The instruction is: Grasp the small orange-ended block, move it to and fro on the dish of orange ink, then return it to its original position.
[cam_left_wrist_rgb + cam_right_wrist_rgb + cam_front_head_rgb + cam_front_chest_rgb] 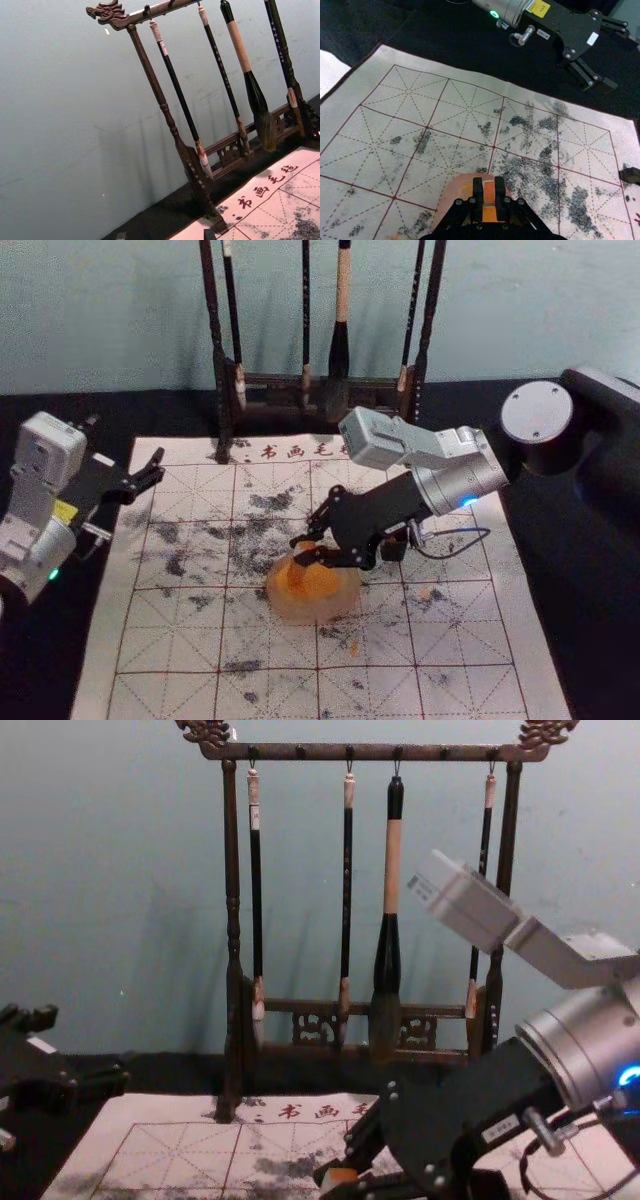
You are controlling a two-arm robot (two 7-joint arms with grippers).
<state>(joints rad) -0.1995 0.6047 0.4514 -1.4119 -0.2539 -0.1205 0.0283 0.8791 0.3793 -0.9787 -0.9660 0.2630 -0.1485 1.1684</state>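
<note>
Black-covered table [590, 610], pale gridded mat [190, 632] across it, blotched dark. Wooden brush rack [270, 396] stands by mat's far edge. Dish [312, 614] of orange ink sits mid-mat, small black object [393, 548] nearer right edge.

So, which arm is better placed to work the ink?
Right, probably: the right gripper holds the block over the dish; the left gripper is open at the left edge of the mat.
</note>
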